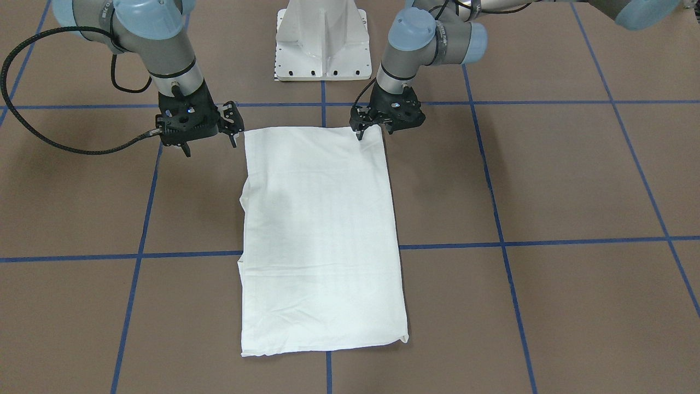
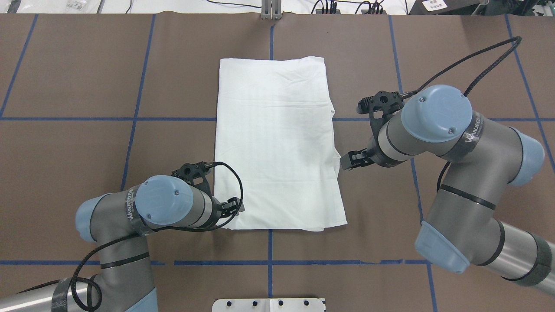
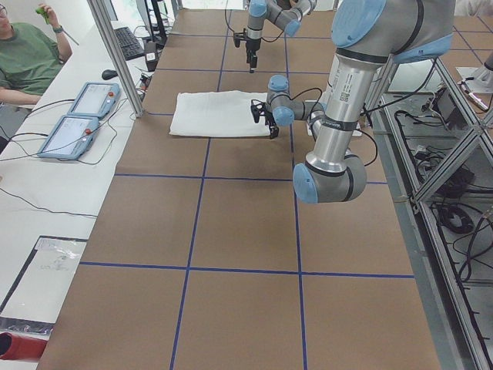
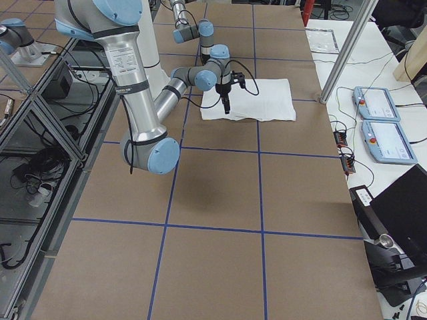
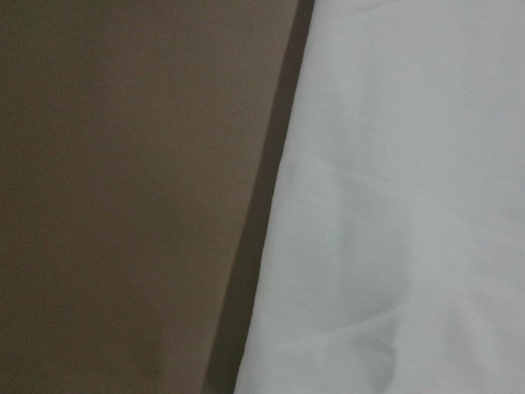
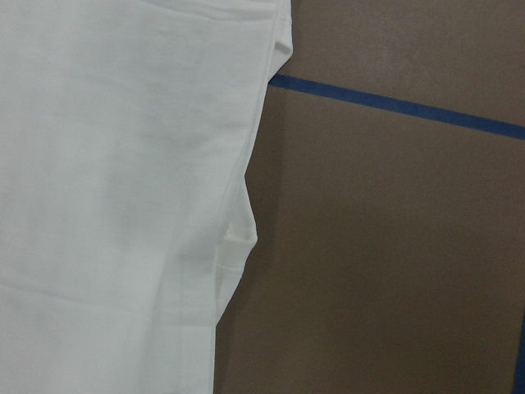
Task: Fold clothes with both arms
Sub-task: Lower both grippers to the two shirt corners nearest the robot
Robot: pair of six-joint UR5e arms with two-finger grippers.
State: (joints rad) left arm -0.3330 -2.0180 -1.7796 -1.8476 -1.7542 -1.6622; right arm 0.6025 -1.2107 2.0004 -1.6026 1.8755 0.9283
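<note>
The white shirt point(image 1: 320, 235) lies flat on the brown table, folded into a long rectangle, plain side up point(image 2: 277, 143). My left gripper point(image 1: 374, 131) sits low at the shirt's corner nearest the robot point(image 2: 235, 207). Its jaws look open and the cloth there lies flat; the left wrist view shows only the shirt's edge point(image 5: 394, 205) from very close. My right gripper point(image 1: 210, 143) hovers open just off the shirt's other near corner, beside its long edge point(image 2: 347, 161). The right wrist view shows that layered edge point(image 6: 238, 238) with no cloth between the fingers.
The white pedestal base point(image 1: 321, 41) stands behind the shirt. Blue tape lines point(image 1: 547, 241) grid the table. Along the far side run a white bench with two teach pendants point(image 3: 81, 116) and a seated person point(image 3: 27, 54).
</note>
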